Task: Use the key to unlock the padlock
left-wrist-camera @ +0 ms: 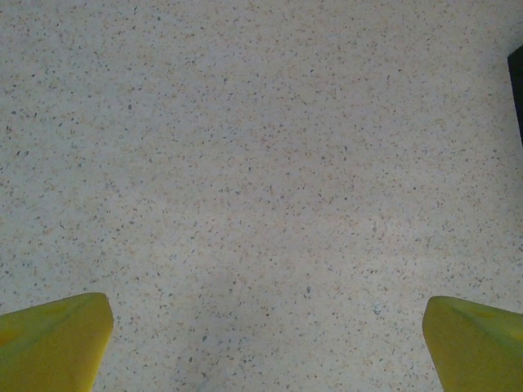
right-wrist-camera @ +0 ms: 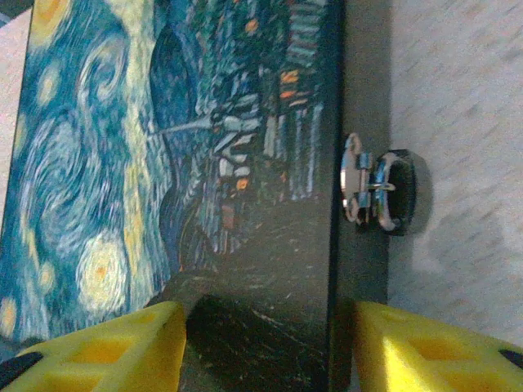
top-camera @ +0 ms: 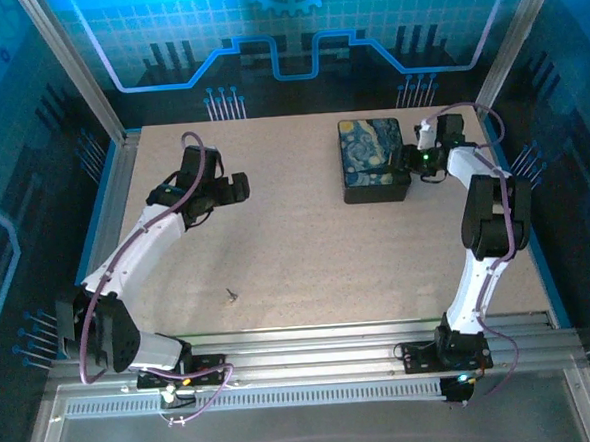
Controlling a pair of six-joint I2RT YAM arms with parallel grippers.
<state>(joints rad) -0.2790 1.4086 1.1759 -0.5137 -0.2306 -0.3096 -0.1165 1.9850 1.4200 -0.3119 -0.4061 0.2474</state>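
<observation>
1. Two yellow-tipped fingers of the left gripper [left-wrist-camera: 261, 343] sit in the bottom corners of the left wrist view, spread wide with bare speckled beige table [left-wrist-camera: 261, 163] between them. From above, this gripper [top-camera: 231, 193] hangs left of centre, holding nothing.
2. Lower down and slightly left of centre in the top view, the tiny thin grey metal key [top-camera: 231, 296] lies alone on the table, well apart from both grippers.
3. Right of centre, toward the upper part of the frame, stands the dark rectangular box with the swirling blue-and-yellow night painting [top-camera: 371, 156].
4. On the box's right side in the right wrist view hangs the padlock [right-wrist-camera: 380, 192]. It shows here as a small silvery loop against a dark rounded body. I cannot make out a brass colour or the keyhole.
5. At the box's right edge, the right gripper [top-camera: 415, 161] has its jaws parted and the box's edge between them. Whether they touch it, I cannot tell.
6. My judgement is that moving the box with the right gripper is the step in hand, not yet done. Next, the right gripper needs to pull the box toward the middle of the table and turn it.
</observation>
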